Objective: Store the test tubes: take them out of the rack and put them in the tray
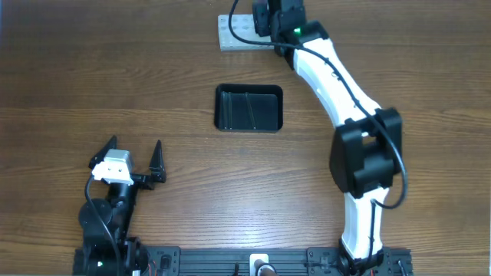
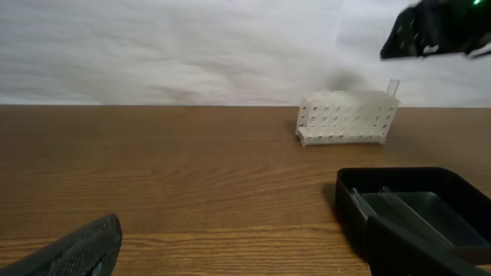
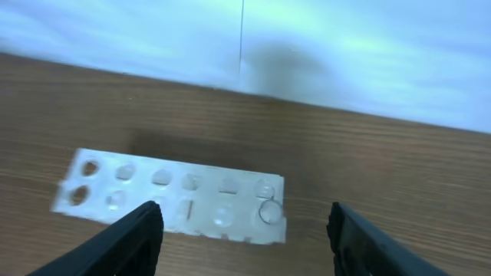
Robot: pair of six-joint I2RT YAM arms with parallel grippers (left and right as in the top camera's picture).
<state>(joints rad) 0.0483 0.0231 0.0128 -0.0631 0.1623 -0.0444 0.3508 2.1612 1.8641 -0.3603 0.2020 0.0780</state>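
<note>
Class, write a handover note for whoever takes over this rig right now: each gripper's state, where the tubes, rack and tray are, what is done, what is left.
Left gripper: jaws open, empty, near its base.
Right gripper: jaws open, empty, above the rack at the far edge of the table.
Done: several test tubes lie in the black tray mid-table.
Left: one tube stands in the rack's end hole; move it to the tray.

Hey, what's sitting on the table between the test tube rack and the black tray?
Nothing. The top view shows bare table between the rack and the tray.
</note>
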